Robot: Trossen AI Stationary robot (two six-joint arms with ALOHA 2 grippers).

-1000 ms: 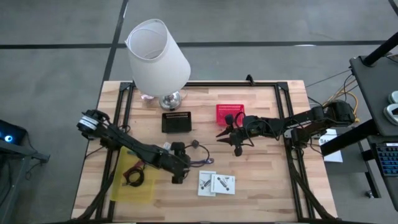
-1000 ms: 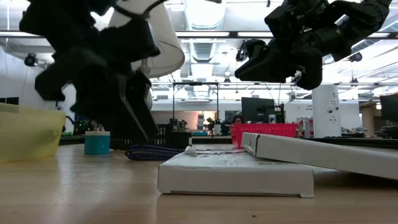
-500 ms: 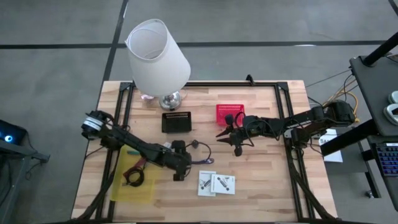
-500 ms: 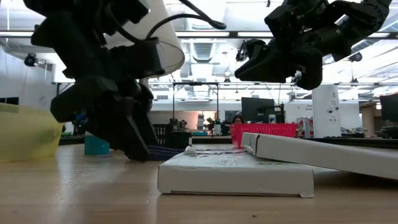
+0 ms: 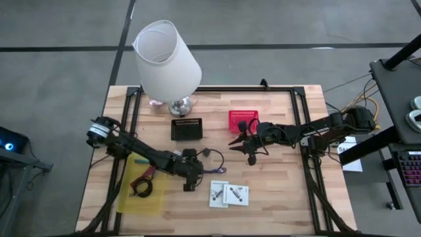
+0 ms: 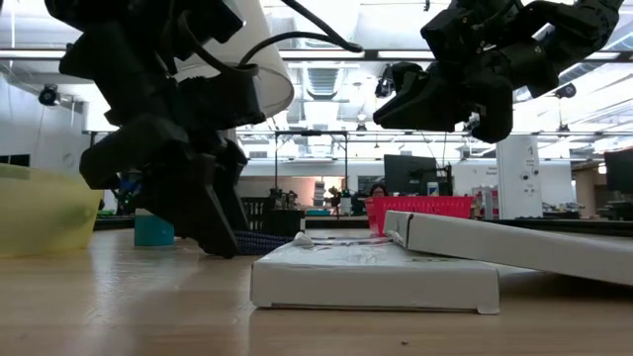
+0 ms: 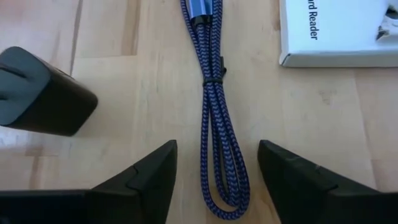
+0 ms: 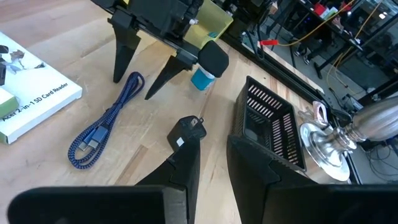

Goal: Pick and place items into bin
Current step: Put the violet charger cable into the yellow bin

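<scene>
- The left end effector (image 7: pixel 214 180) stands low over the desk (image 5: pixel 276 197) with its fingers (image 7: pixel 140 177) wide, one on each side of the cable (image 7: pixel 214 124). I judge it is placed this way so that closing would pinch the bundle across its width.
- The cable, a blue braided bundle folded on itself and tied at the middle, lies flat on the desk near its centre, just beside the white box (image 7: pixel 339 31) and near a small black adapter (image 8: pixel 185 130).
- Its long axis runs straight out from between the left fingers. The looped end sits between the fingertips and the plug end points away, towards the white box's side.
- Nothing is gripped yet; the fingers look clear of the braid.
- The right end effector (image 5: pixel 250 148) hangs above the desk just in front of the red basket (image 5: pixel 241 120), fingers narrow and holding nothing, apparently waiting.
- The yellow bin (image 5: pixel 141 191) lies at the desk's left edge and already holds a few things.
</scene>
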